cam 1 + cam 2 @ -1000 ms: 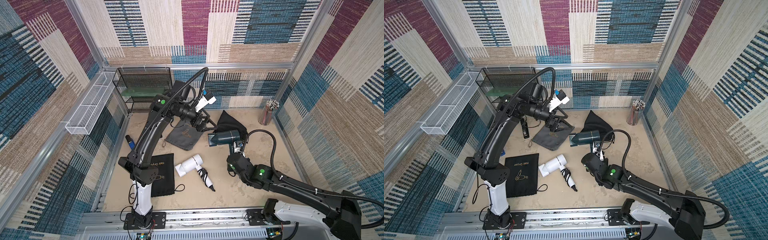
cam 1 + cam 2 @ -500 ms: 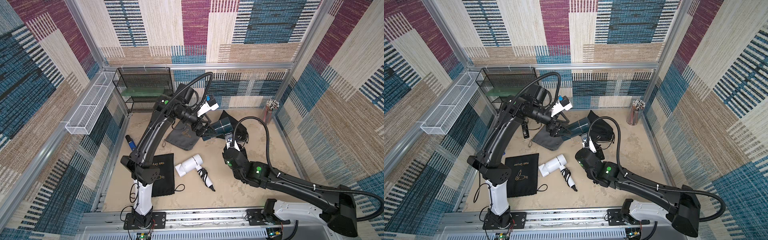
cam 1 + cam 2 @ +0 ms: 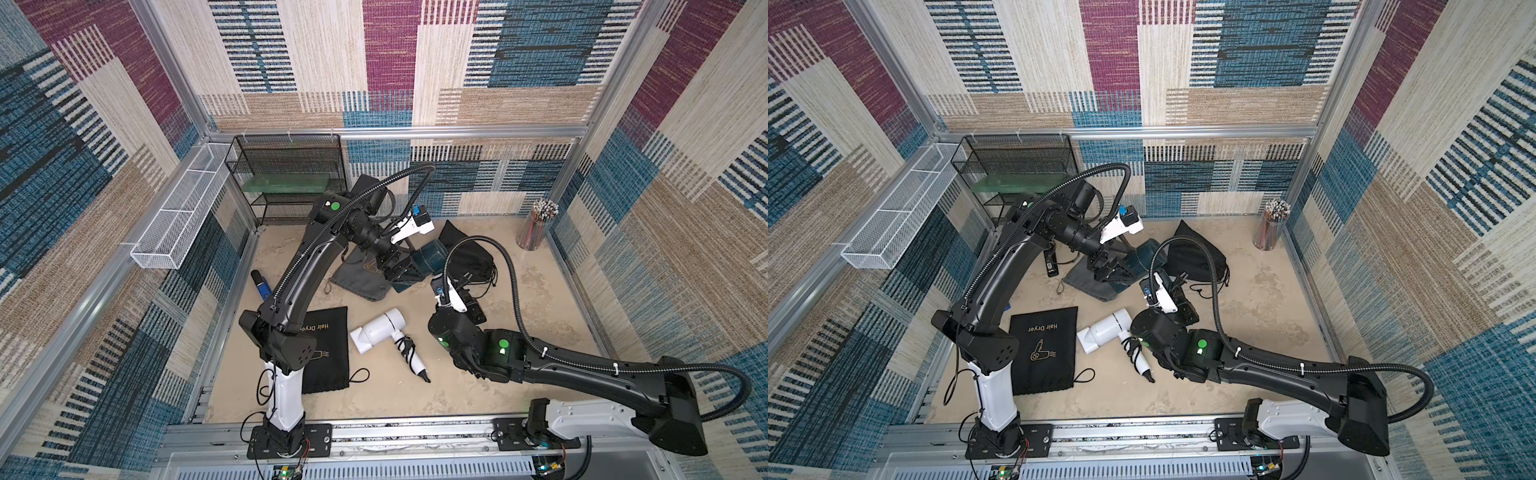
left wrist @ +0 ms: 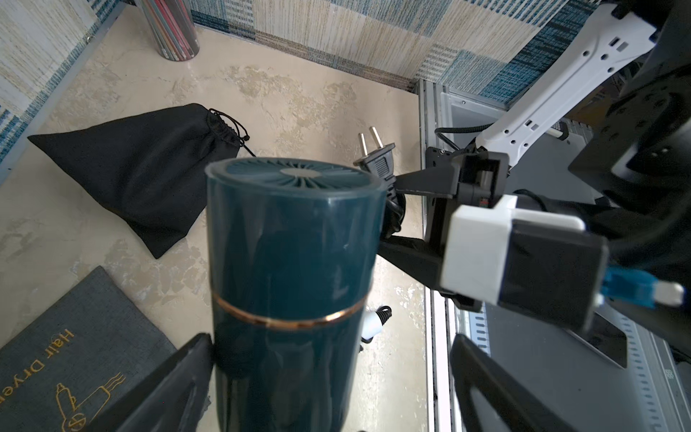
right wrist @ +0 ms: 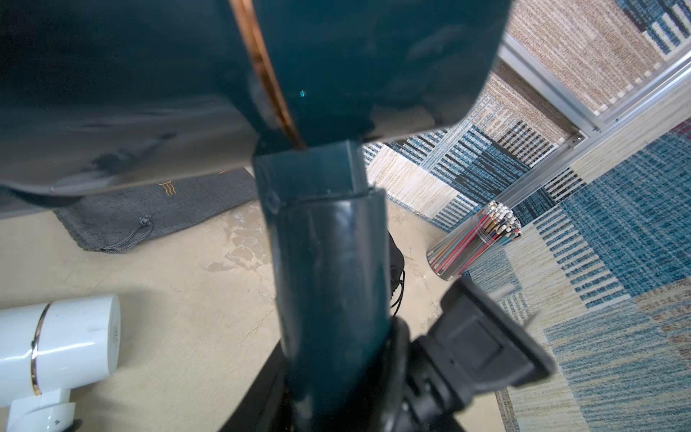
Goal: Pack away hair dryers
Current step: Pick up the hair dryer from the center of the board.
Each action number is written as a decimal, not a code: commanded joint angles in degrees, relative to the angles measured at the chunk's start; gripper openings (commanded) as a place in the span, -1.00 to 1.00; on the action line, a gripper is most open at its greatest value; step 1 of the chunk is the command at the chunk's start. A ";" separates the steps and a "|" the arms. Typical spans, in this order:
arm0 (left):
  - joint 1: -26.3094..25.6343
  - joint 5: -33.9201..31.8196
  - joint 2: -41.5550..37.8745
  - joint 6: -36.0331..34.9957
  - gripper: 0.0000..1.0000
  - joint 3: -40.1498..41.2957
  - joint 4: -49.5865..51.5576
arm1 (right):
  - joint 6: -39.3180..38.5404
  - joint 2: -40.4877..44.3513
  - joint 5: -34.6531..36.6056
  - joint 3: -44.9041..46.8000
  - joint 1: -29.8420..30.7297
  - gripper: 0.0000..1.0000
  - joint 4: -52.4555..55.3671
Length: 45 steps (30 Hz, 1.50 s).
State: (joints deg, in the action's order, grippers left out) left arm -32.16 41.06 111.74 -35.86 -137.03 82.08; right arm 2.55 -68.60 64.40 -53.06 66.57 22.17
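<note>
The teal hair dryer was up off the worktop, hanging over the near edge of the grey pouch with the bulging black pouch just behind it. Its fat barrel ran straight out from the left wrist, the ribbed round end facing away toward that black pouch, and a copper ring circled the barrel partway along. The handle dropped crosswise from the barrel down to the right gripper, which was clamped on it. The two-pin plug stuck out beside the grip. The left gripper stood wide apart around the barrel's near end, one finger right against it and the other well clear. Two hair dryers could be counted, this teal one and the white hair dryer. The white one lay flat on the worktop, its barrel slanting from the flat black pouch toward the right arm and its cord-wrapped handle pointing at the front rail. There were three pouches in all. "Hair Dryer" read in gold on the flat black one above a small dryer drawing, and the same words and drawing showed on the grey one. Two stick gadgets lay by the left wall, a blue-and-black stick and a black stick.
</note>
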 commanded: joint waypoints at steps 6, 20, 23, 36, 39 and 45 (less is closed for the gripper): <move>-0.05 0.92 1.11 -4.17 0.94 0.14 4.75 | 2.03 -0.92 5.71 -1.17 2.49 -1.00 -3.75; -0.31 4.65 0.40 -7.35 0.69 2.69 6.42 | 1.42 -3.09 8.10 -2.76 3.86 -1.00 -4.94; -0.35 5.98 0.58 -6.84 0.63 2.65 6.42 | 1.58 -3.21 8.02 -2.99 4.09 -1.00 -5.50; -0.44 10.06 0.40 -5.99 0.09 5.28 7.73 | 2.91 -3.47 8.90 -3.03 4.20 -0.99 -7.01; -0.43 10.25 0.42 -5.81 -0.70 5.81 8.00 | 3.52 -3.47 8.90 -3.15 4.20 -0.84 -6.58; -0.36 7.26 0.24 -8.35 -1.00 5.03 8.44 | 13.37 -0.58 6.70 -4.88 2.96 0.19 4.33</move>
State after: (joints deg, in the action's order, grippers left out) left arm -32.32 45.50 112.36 -42.54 -131.46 86.46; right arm 8.56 -70.98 69.08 -56.66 69.95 24.43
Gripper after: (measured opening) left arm 0.669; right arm 0.559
